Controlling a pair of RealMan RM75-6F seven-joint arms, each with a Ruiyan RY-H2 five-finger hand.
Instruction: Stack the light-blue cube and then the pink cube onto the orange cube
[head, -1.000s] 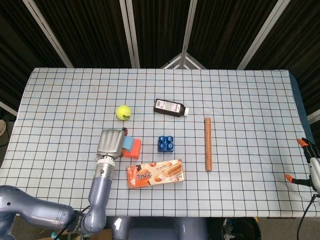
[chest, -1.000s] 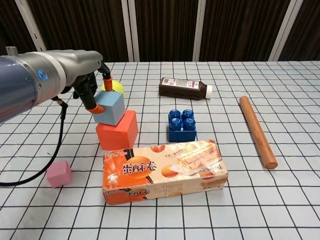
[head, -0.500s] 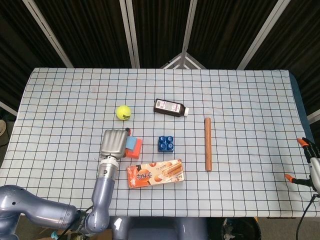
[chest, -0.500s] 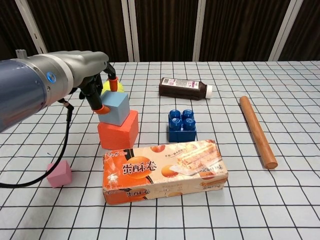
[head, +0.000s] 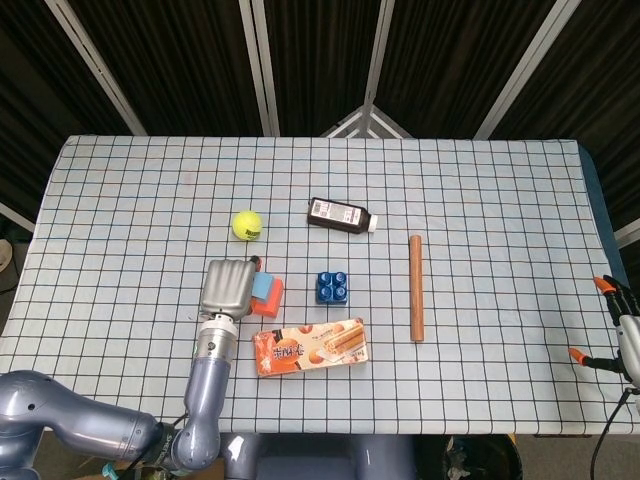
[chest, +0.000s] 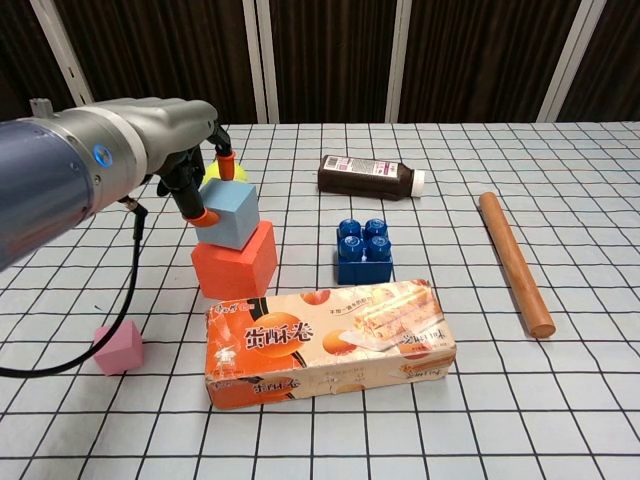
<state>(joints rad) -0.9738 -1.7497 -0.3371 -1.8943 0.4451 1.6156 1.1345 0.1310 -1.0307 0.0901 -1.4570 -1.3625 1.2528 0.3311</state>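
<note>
Toward the near left part of the desk (chest: 560, 150), the left hand (chest: 195, 165) holds the light-blue cube (chest: 228, 214) between orange-tipped fingers (chest: 203, 216), the cube resting tilted on top of the orange cube (chest: 235, 262). The right hand (head: 622, 335) hangs off the desk's right edge with fingers spread, holding nothing. The pink cube (chest: 118, 346) sits apart, nearer the front left corner. The risk I see: the blue cube sits skewed and toward the back left of the orange one, so letting go carelessly could tip it off. A snack box (chest: 330, 340) lies just in front of the stack and a tennis ball (head: 247, 225) behind it; open room lies toward the left edge.
</note>
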